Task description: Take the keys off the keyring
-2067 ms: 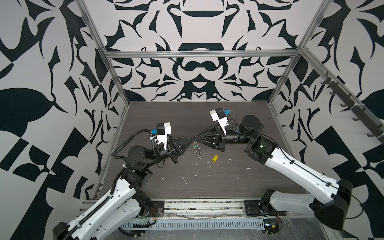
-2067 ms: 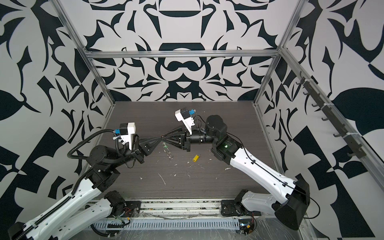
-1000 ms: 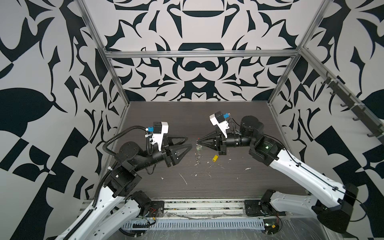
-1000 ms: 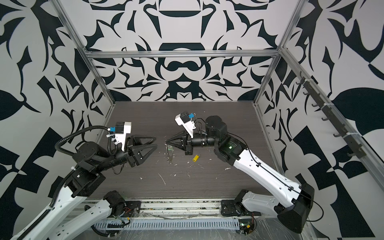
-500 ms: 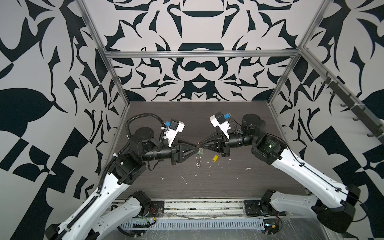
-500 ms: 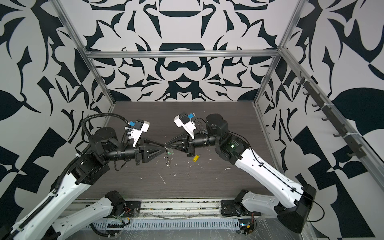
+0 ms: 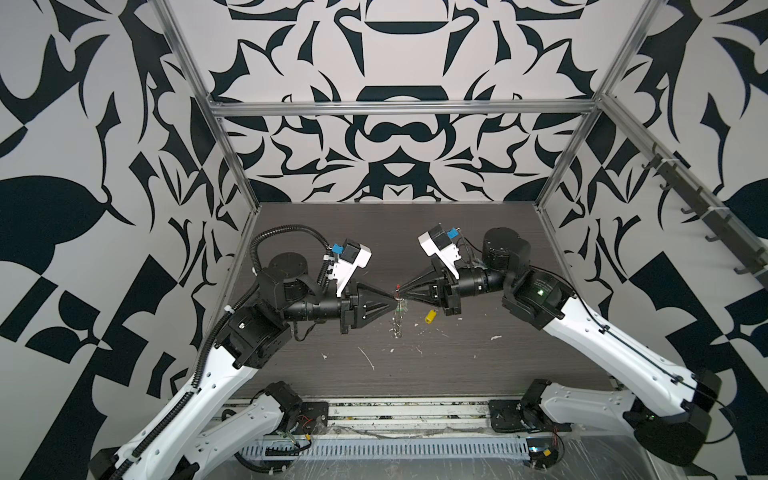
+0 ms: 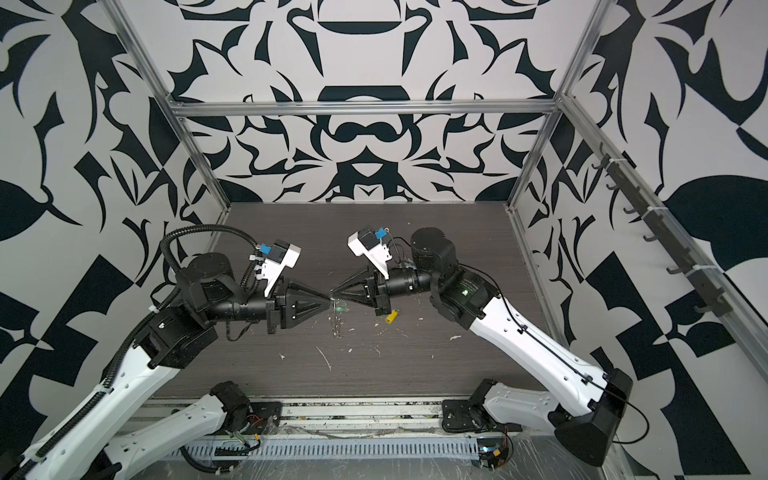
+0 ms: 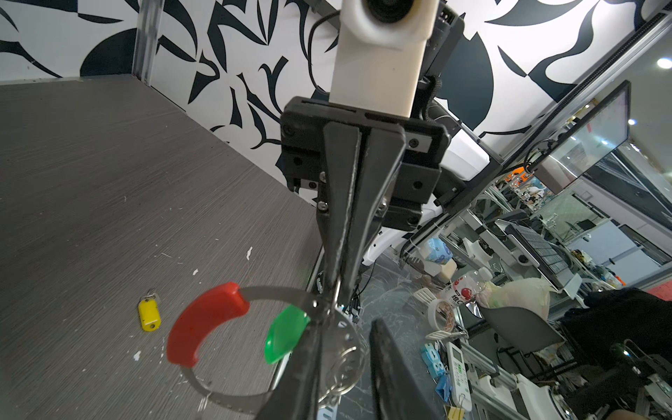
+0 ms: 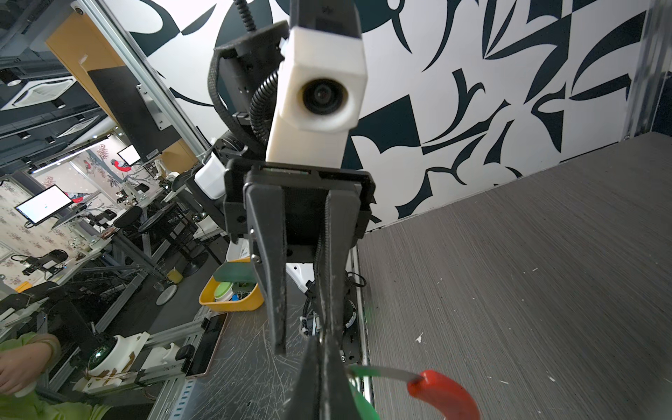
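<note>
Grey keyring (image 9: 271,291), carrying the green key (image 9: 285,338), is hanging over the tabletop's (image 7: 457,374) middle in the clamped right gripper (image 9: 336,287). Left gripper (image 10: 303,342) is straddling its silver rings (image 9: 342,351), jaws slightly parted. Yellow key (image 7: 431,316) is lying nearby.

White arms (image 7: 602,345), black joints (image 7: 505,249), corrugated cable (image 7: 286,227)

Dark wood-grain tabletop (image 7: 478,365), lightly littered
A yellow-headed key (image 7: 431,316) lies flat near the middle, with white scraps (image 7: 368,358) scattered around it and toward the front edge
</note>
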`<control>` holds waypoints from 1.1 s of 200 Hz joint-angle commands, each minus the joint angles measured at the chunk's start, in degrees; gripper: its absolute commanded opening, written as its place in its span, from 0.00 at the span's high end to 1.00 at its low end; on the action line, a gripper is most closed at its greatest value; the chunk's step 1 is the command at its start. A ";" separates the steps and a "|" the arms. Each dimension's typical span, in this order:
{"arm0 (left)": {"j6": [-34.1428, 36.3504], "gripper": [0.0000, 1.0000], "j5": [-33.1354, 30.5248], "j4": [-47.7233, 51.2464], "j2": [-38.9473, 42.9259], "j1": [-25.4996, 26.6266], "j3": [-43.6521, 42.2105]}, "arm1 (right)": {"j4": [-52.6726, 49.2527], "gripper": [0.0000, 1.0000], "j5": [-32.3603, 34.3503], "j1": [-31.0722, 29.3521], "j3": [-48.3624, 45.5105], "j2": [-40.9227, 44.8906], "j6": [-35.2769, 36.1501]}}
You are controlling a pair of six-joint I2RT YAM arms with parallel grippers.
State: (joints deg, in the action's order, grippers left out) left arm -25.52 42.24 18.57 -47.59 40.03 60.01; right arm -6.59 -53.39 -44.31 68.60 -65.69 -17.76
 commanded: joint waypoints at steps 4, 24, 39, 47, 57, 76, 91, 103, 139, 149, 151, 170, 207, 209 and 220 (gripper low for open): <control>0.21 0.75 2.15 -0.59 -0.48 -0.08 1.93 | 1.67 1.00 -1.01 -0.21 2.52 0.41 0.89; 0.51 0.75 1.52 -0.65 -0.31 -0.04 2.00 | 1.67 1.00 -1.18 -0.25 2.56 0.43 0.74; 1.74 0.75 0.38 0.36 0.00 -0.04 2.45 | 1.67 1.00 -1.28 -0.33 2.43 0.56 0.77; 2.63 0.75 -0.09 1.08 0.26 -0.04 2.71 | 1.57 1.00 -1.22 -0.33 2.34 0.69 0.75; 3.62 0.79 -0.58 1.92 0.52 -0.04 3.13 | 1.43 1.00 -1.28 -0.33 2.29 0.92 0.86; 5.39 0.80 -1.62 4.26 0.81 -0.06 4.18 | 1.35 1.00 -1.35 -0.33 1.93 1.31 0.86; 6.09 0.79 -1.68 4.81 0.92 -0.04 4.50 | 1.52 1.00 -1.37 -0.40 1.72 1.53 0.74; 6.09 0.78 -1.38 4.49 0.75 -0.04 4.50 | 1.75 1.00 -1.45 -0.41 1.67 1.45 0.64; 5.16 0.79 0.47 3.25 -0.46 -0.04 4.36 | 2.20 1.00 -1.30 -0.68 1.62 1.10 0.44; 4.75 0.79 1.01 2.70 -0.65 -0.05 4.16 | 2.28 1.00 -1.18 -0.68 1.58 1.10 0.50; 4.66 0.79 1.14 2.64 -0.61 -0.04 4.13 | 2.28 1.00 -1.13 -0.69 1.55 1.09 0.44; 4.01 0.79 2.01 1.81 -0.74 -0.04 3.72 | 2.36 1.00 -0.70 -0.69 1.54 1.18 0.50; 3.11 0.80 2.67 0.30 -0.92 -0.04 3.03 | 3.07 1.00 -0.84 -0.69 1.54 0.65 -0.01; 3.04 0.80 2.67 0.26 -0.99 -0.04 3.01 | 3.10 1.00 -0.84 -0.69 1.54 0.67 -0.07; 2.89 0.80 2.75 0.21 -1.16 -0.04 2.85 | 3.26 1.00 -0.76 -0.77 1.54 0.63 -0.17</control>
State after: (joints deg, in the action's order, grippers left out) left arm -22.06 42.26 21.10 -48.25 39.81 62.87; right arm -6.63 -54.41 -44.69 68.62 -65.65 -17.82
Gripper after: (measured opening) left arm 0.204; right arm 0.043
